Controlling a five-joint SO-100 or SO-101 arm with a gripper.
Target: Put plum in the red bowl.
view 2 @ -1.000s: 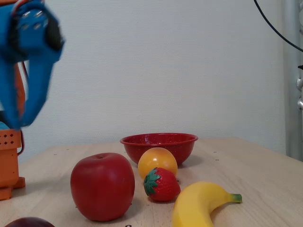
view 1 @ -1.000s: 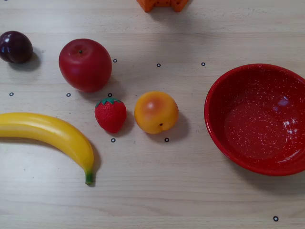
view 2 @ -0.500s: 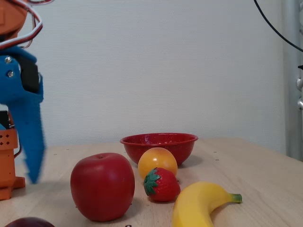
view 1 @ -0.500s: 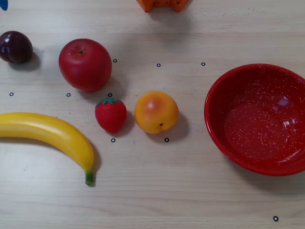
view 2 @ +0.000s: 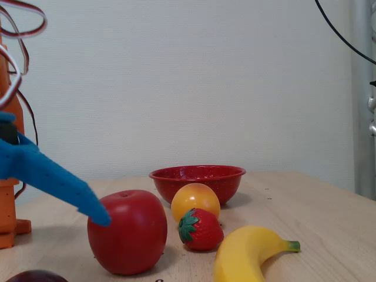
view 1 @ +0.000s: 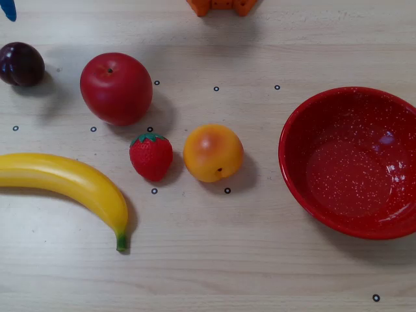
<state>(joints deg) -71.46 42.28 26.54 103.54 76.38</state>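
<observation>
- Spanning both views, a pale wooden table point(view 1: 214, 260) was seen, dotted with small black ring marks in the overhead view.
- A red bowl point(view 1: 305, 117) with fine white speckles was placed at the right edge of the overhead view, upright and with nothing inside; in the fixed view it point(view 2: 197, 176) was seen farthest back, behind the fruit.
- A banana point(view 1: 71, 185) was laid at lower left of the overhead view, its green-tipped stem pointed down; in the fixed view it point(view 2: 249, 252) was seen nearest the camera on the right.
- An apple point(view 1: 116, 88) was set upright at upper left of the overhead view, well apart from the bowl.
- A peach point(view 1: 212, 153) was found near the middle of the overhead view, between the apple and the bowl, just beside the strawberry.
- A strawberry point(view 1: 151, 156) was seen left of the peach, below the apple, not clearly touching either.
- The plum point(view 1: 21, 64) was left on the table at the far left edge of the overhead view, apart from the apple and far from the bowl; only its top point(view 2: 36, 276) was shown at the bottom of the fixed view.
- One blue finger of the gripper point(view 2: 100, 218) was seen slanting down in front of the apple's left side in the fixed view; whether the jaws were spread or pressed together could not be told, and nothing was seen held.
</observation>
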